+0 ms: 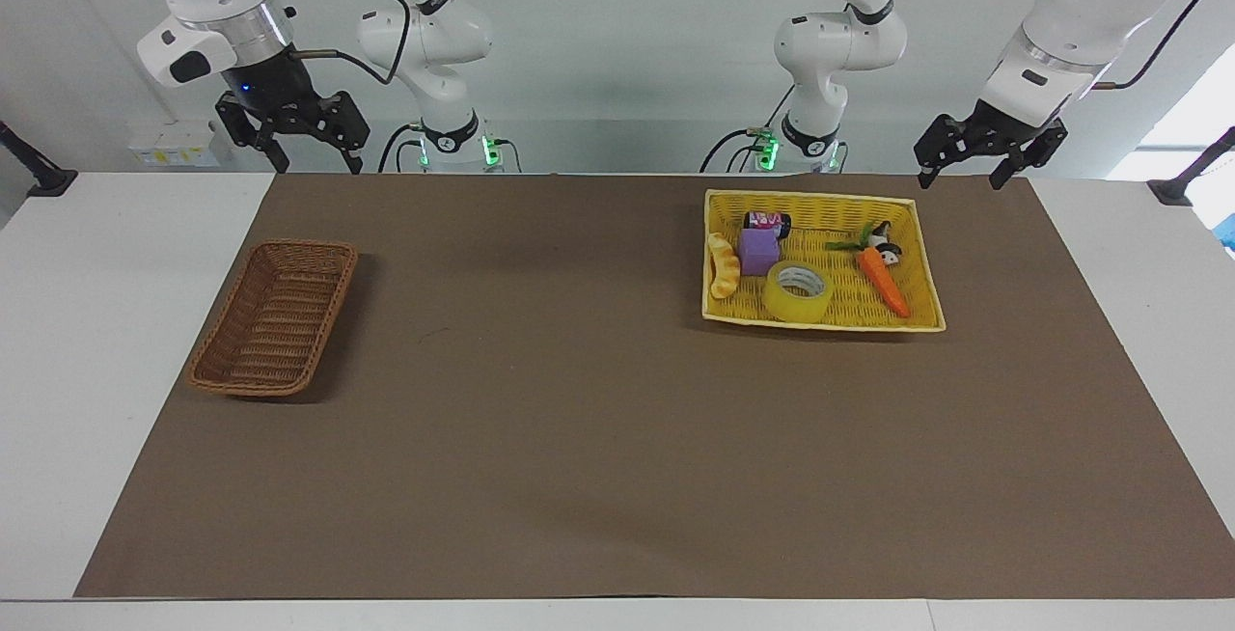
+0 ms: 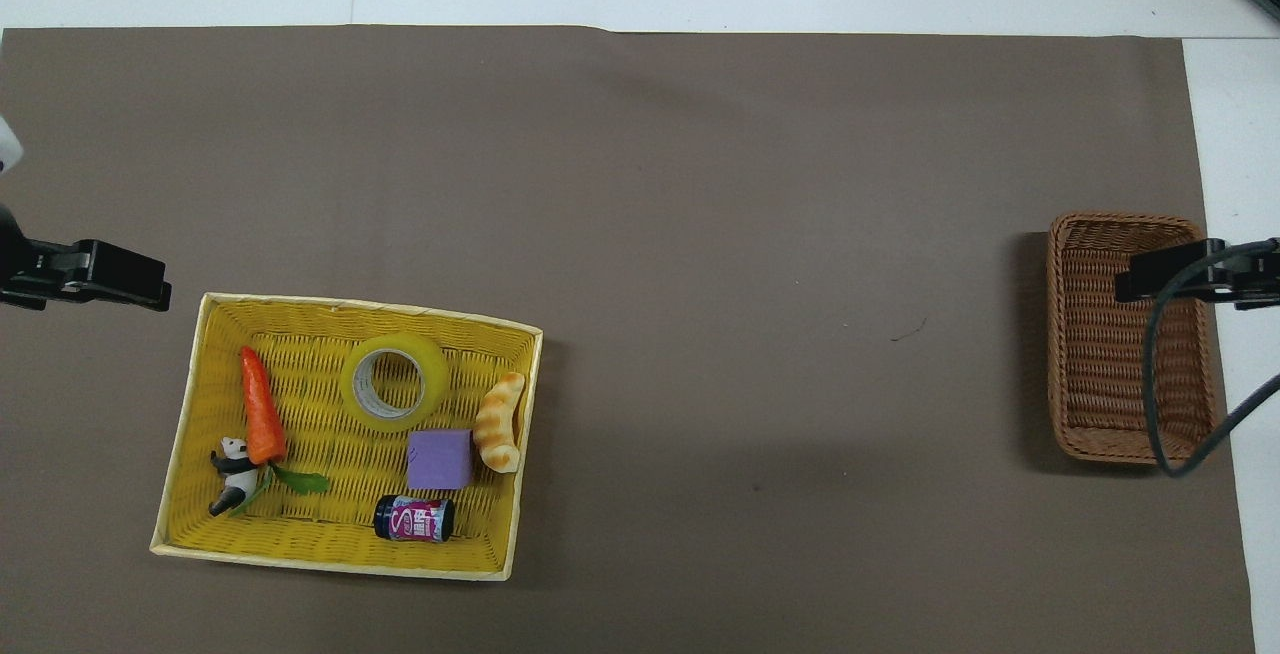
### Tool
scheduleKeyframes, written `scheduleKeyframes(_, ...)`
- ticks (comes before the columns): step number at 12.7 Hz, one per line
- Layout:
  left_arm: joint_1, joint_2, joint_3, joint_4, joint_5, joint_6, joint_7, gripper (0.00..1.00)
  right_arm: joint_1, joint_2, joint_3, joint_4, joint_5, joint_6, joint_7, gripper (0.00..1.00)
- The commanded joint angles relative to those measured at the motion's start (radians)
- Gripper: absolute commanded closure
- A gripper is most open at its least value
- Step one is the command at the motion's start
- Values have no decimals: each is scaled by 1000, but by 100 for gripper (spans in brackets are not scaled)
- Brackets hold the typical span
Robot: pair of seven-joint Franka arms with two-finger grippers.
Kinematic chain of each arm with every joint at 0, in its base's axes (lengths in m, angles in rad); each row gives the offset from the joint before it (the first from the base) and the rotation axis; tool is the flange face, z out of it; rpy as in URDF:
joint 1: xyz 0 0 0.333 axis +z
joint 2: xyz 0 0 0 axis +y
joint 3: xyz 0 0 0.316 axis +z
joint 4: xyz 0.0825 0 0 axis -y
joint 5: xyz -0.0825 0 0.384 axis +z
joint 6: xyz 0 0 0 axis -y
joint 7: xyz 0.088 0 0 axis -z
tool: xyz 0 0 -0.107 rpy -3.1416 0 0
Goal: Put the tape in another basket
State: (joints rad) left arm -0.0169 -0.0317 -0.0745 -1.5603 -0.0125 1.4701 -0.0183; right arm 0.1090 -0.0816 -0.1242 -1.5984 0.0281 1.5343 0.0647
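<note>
Since tape (image 1: 799, 290) lies flat in yellow basket (image 1: 926, 255), at edge farthest from robots, you reach with left gripper (image 1: 968, 173): it hangs high, level with that basket's far edge, fingers spread, holding nothing. Tape sits closer to robots than it, toward table middle. Ring has no long axis; core hole points straight up. Right gripper (image 1: 311, 154) waits, open, empty, above table edge near brown basket (image 1: 275, 317), your drop target.

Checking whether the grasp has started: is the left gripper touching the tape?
Apart. The facing view shows the left gripper raised high above the table, clear of the yellow basket, where the tape lies.
</note>
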Motion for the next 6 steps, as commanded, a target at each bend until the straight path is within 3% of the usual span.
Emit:
scheduleKeyframes(1,8,13,-4,28,9,-33,17,0,-14,-7,6,-5,16,0,-23,0)
scheduleKeyframes(6,8,12,-5,25,8,-34,15,0,-14,-7,6,-5,16,0,-23,0)
